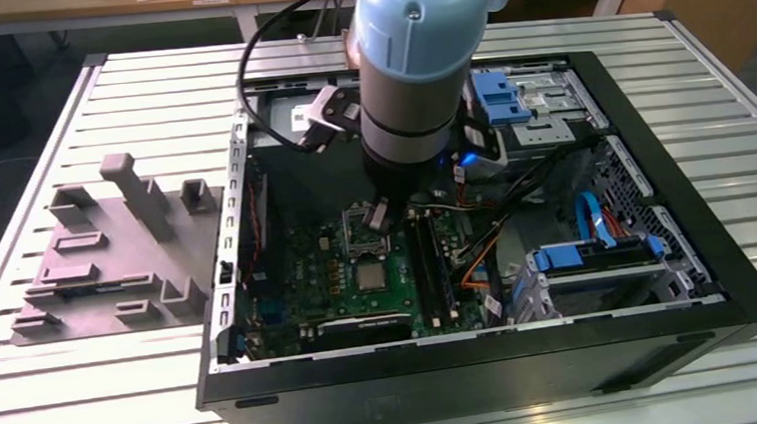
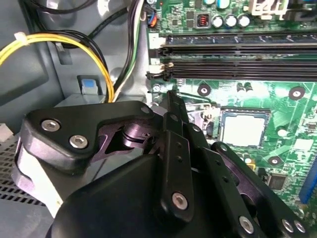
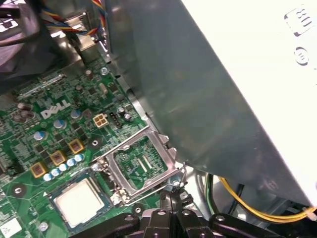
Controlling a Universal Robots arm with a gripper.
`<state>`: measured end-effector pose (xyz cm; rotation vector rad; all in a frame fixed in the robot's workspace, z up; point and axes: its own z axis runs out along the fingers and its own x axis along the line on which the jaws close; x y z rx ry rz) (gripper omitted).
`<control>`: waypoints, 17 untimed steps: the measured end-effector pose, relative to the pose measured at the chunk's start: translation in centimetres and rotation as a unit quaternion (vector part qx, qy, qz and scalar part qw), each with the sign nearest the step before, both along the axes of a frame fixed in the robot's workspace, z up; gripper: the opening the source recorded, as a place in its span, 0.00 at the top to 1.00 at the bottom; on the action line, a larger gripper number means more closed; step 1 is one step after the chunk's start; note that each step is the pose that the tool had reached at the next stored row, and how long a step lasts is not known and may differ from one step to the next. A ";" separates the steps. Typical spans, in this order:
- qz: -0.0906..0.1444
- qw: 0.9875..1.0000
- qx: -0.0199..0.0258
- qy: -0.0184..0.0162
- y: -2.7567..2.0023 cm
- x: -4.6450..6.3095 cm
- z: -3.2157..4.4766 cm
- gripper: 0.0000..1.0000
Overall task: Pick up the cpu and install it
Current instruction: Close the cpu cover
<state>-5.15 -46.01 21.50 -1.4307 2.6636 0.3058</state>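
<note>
The cpu (image 3: 79, 201) is a small silvery square with a pale rim, lying flat in the motherboard socket (image 3: 110, 191); it is also seen in the second wrist view (image 2: 243, 130) and the exterior view (image 1: 372, 274). The socket's silver load plate (image 3: 141, 166) stands swung open beside it. My gripper (image 3: 172, 194) is down inside the computer case, fingers pressed together and shut, tips by the thin wire lever (image 3: 179, 182) at the load plate's edge, a short way from the cpu. In the second wrist view the gripper (image 2: 170, 96) holds nothing visible. From outside, the gripper (image 1: 379, 220) hangs over the load plate.
The open black computer case (image 1: 701, 249) lies on a slatted metal table (image 1: 142, 78). A grey moulded tray (image 1: 102, 261) sits at the exterior view's left. Memory slots (image 2: 237, 54), yellow and black cables (image 2: 104, 69), blue drive brackets (image 1: 595, 254) and a grey metal box (image 3: 198, 89) crowd the gripper.
</note>
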 end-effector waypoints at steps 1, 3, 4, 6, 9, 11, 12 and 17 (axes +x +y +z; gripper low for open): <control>0.000 1.000 0.000 0.000 0.10 0.0 -0.03 0.89; 0.000 1.000 0.001 0.000 0.24 0.1 -0.07 0.89; 0.000 1.000 0.001 0.000 0.26 0.2 -0.10 0.89; 0.000 1.000 0.001 0.000 0.34 0.3 -0.11 0.89; 0.000 1.000 0.003 0.000 0.44 0.5 -0.15 0.89; 0.000 1.000 0.007 0.000 0.46 0.5 -0.20 0.89; 0.000 1.000 0.009 0.000 0.46 0.6 -0.22 0.89; -0.001 1.000 0.021 0.000 0.48 0.6 -0.34 0.89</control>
